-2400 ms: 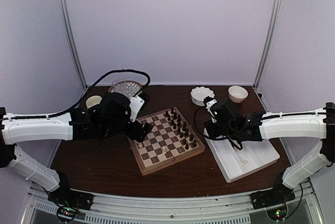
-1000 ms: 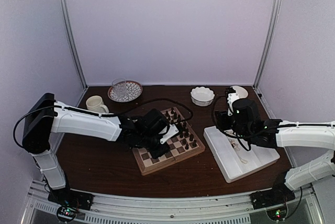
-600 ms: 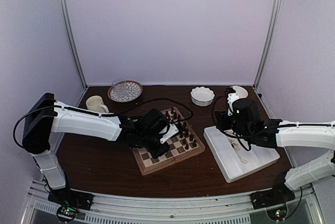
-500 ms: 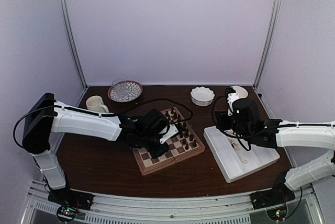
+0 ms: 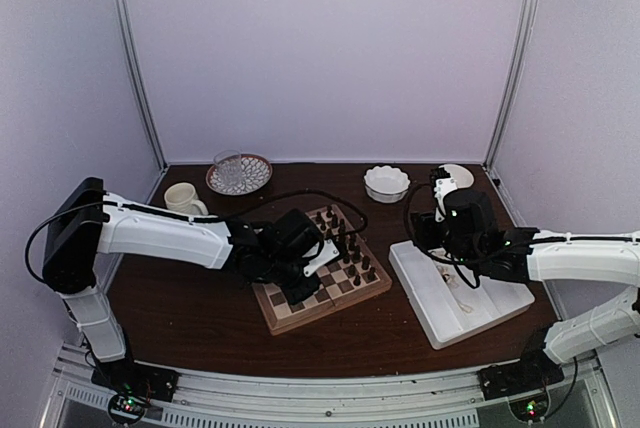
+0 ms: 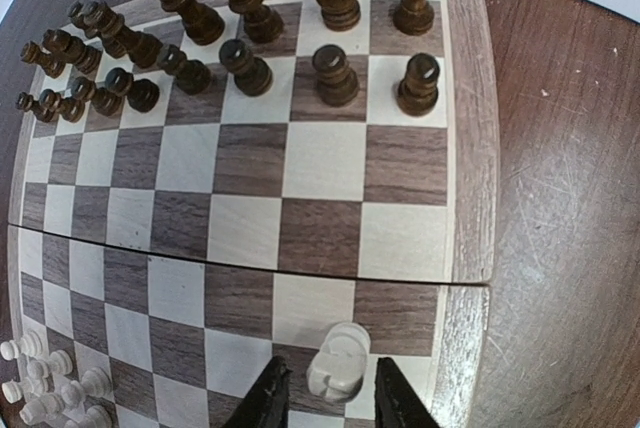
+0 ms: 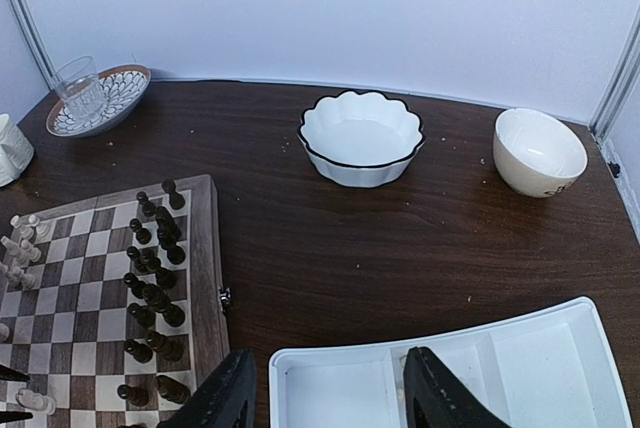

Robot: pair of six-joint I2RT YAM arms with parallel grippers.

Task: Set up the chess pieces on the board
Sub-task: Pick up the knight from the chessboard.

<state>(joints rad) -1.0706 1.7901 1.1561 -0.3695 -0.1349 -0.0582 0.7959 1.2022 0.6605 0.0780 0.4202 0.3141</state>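
The board (image 6: 470,148) fills the left wrist view, with the dark brown pieces (image 6: 240,58) lined up in two rows along its far side. My left gripper (image 6: 332,403) hangs low over the near right corner. It is open, and one cream-white chess piece (image 6: 338,373) sits between its fingers with a small gap on each side. More cream chess pieces (image 6: 45,393) cluster at the near left corner. My right gripper (image 7: 330,408) is open and empty over the white tray (image 7: 450,368), to the right of the board (image 7: 200,248).
A scalloped white bowl (image 7: 362,138) and a cream bowl (image 7: 540,151) stand behind the tray. At the back left are a mug (image 5: 180,198) and a glass on a patterned plate (image 5: 238,173). The left arm (image 5: 160,233) stretches across the table's left half.
Since the earliest frame the left arm has reached out over the board and the right wrist has shifted back over the tray. Over the last second neither arm visibly moves.
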